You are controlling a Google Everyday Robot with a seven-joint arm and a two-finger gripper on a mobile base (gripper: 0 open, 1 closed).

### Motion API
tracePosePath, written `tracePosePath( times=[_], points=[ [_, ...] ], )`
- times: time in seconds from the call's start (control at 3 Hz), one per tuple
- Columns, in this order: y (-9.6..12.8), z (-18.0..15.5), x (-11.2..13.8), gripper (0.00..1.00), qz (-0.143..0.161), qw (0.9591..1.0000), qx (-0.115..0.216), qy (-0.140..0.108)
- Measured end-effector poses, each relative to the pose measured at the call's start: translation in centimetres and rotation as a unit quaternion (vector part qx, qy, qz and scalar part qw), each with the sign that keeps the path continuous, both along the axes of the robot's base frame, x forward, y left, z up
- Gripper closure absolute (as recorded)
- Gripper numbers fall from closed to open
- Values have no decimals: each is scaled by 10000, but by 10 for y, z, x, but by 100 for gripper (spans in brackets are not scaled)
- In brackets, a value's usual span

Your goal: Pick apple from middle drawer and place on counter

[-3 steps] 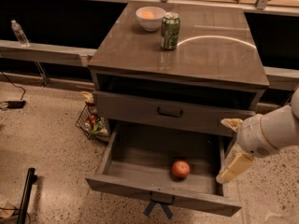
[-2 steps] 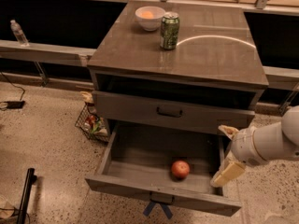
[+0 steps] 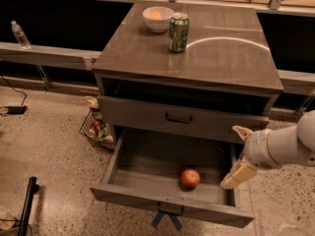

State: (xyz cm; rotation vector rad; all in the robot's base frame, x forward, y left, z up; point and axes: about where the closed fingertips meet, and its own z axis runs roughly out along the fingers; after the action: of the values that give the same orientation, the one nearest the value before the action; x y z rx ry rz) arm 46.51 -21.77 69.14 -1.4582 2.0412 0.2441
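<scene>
Hanging at the right end of the middle drawer (image 3: 147, 199), the tool (image 3: 229, 156) stood with its two pale fingers (image 3: 239, 174) spread wide and nothing held between them. One finger sat up near the right end of the closed drawer (image 3: 147, 113) above, and the other angled down over the open drawer's right wall. The pale arm (image 3: 285, 146) behind the tool came in from the right edge of the scene. The middle drawer was pulled well out toward the near side, and two crossed blue tape strips (image 3: 166, 220) lay on the floor below its front handle. Inside it the apple (image 3: 190, 178), round and red-orange, lay on the drawer floor, right of centre and close to the near front wall. It was left of the tool and apart from it, untouched. The closed drawer carried a plain black handle (image 3: 178, 118). On top of the cabinet, the glossy grey-brown desk (image 3: 221, 68) showed a pale curved arc mark (image 3: 231, 39) on its right half. A green soda can (image 3: 178, 32) stood upright just left of centre, and just beyond it sat a white bowl (image 3: 158, 19) with a pale-orange fruit (image 3: 155, 15) in it. A wire basket (image 3: 96, 129) sat on the speckled floor left of the cabinet. A clear bottle (image 3: 18, 33) stood on the ledge at far left.
</scene>
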Motion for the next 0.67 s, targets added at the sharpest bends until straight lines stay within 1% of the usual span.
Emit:
tracePosePath(
  times=[0.33,0.67],
  points=[
    [-2,-36,7,0,-160,9998,-22,91],
    [-6,-88,15,0,-566,9981,101,200]
  ],
)
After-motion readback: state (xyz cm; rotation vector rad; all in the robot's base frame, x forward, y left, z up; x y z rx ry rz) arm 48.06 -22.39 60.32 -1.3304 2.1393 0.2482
